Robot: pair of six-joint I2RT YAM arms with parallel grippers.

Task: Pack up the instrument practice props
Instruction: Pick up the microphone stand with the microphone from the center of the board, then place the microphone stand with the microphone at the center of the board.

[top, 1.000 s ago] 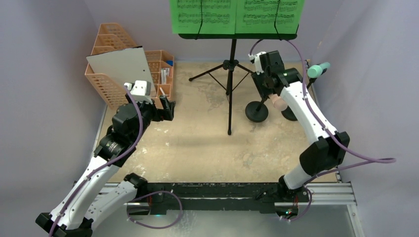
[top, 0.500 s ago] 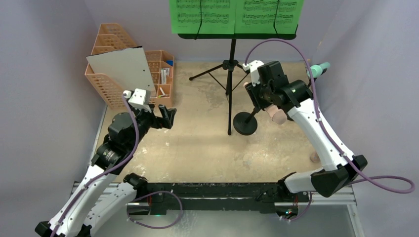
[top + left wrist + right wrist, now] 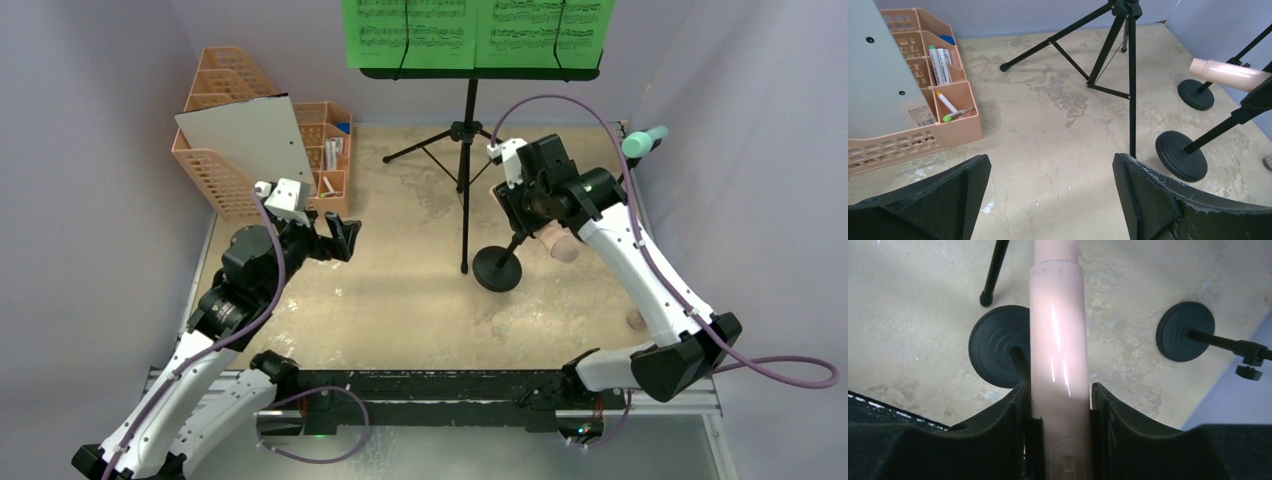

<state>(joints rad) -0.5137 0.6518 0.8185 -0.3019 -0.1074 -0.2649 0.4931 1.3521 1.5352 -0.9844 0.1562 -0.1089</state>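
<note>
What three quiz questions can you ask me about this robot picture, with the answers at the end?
1. True or false: the left gripper is holding something.
2. Pick one: what is the right gripper squeezing? A, the pink microphone. B, a marker. C, the orange organizer.
3. Count: how many green sheet-music pages sit on the music stand?

Key: 1 false, its jaws are wide open and empty. 2 A. 3 two.
</note>
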